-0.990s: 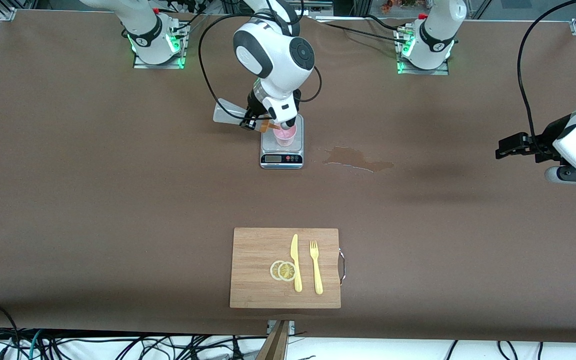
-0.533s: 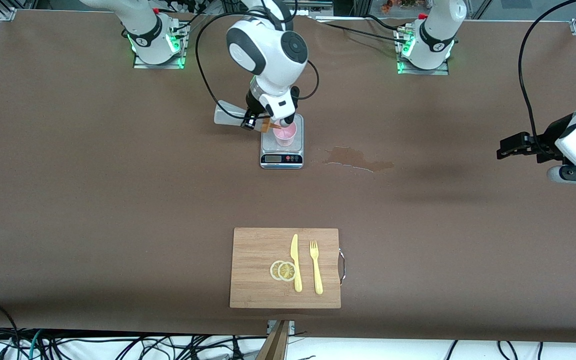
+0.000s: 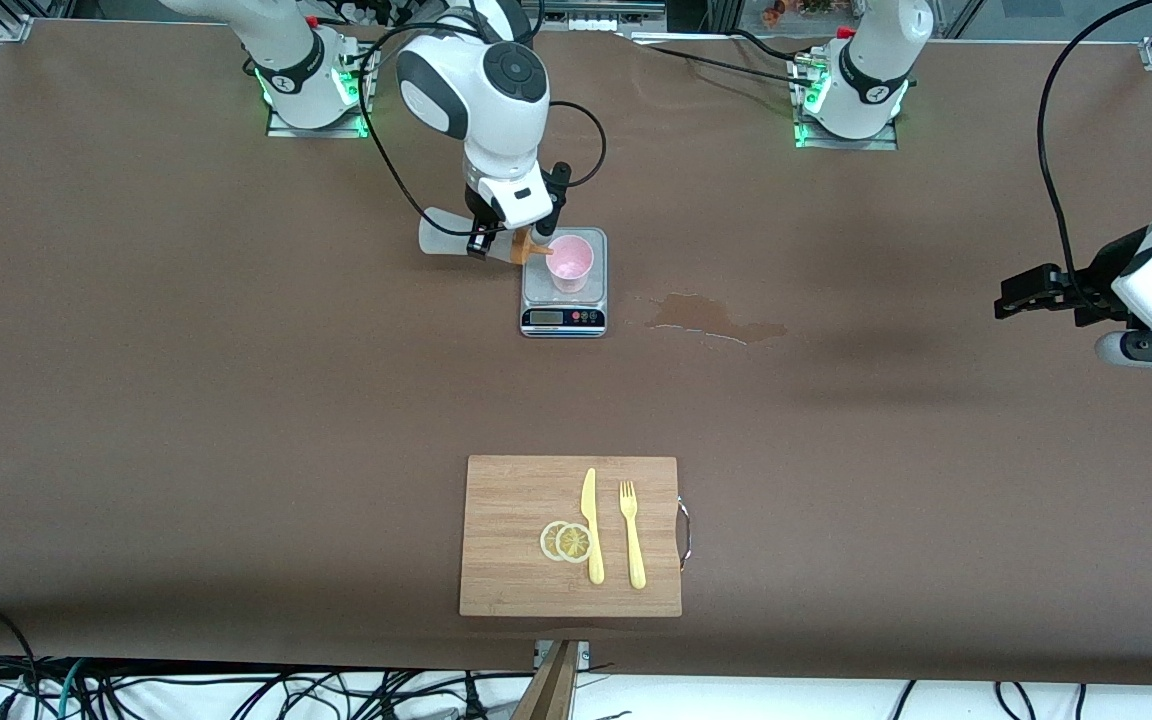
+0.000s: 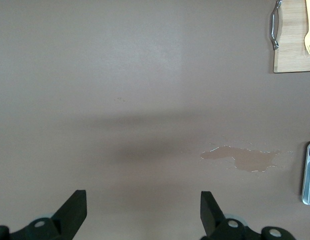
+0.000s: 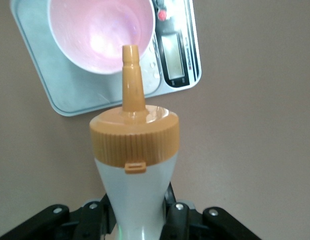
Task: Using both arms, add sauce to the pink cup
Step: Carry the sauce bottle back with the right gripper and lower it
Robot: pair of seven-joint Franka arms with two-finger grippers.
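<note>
The right gripper is clamped on the sauce bottle, fingers pressed to its whitish body, holding it tilted so the orange nozzle points at the rim of the pink cup. The cup stands on the grey scale, toward the table's edge where the bases are mounted. The right wrist view shows the cup's glossy pink inside; whether that is sauce is hard to say. The right arm reaches down over the scale's edge. The left gripper waits, fingers spread wide, over bare table at the left arm's end, near a stain.
</note>
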